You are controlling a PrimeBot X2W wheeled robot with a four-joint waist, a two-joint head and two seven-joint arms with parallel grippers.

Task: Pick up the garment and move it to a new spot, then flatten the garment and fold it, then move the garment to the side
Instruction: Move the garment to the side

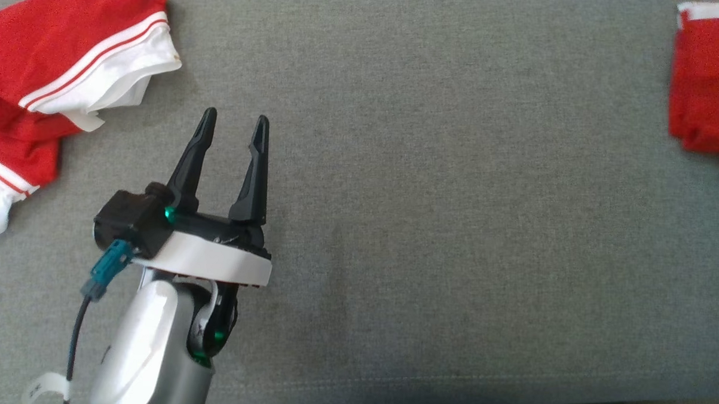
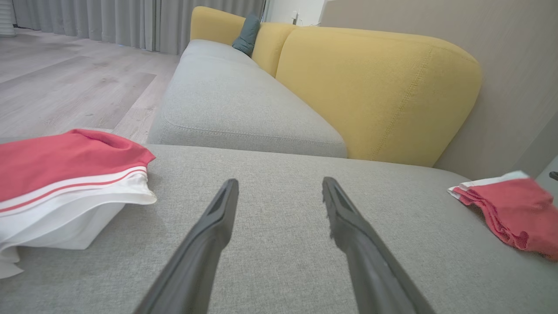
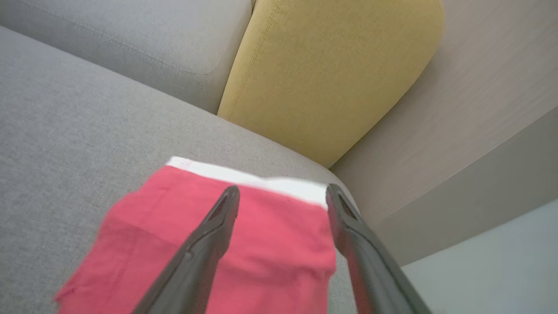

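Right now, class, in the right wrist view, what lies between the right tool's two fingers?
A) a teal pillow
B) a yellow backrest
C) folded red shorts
C: the folded red shorts show in the gap between the spread fingers of the right tool.

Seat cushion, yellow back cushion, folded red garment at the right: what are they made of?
Seat cushion: grey woven upholstery, matte, fine heathered weave, stitched edge seam.
Yellow back cushion: mustard fabric, matte, visible topstitching; likely padded.
Folded red garment: thin soft cloth with white trim, possibly synthetic sportswear; too blurred to read the knit.
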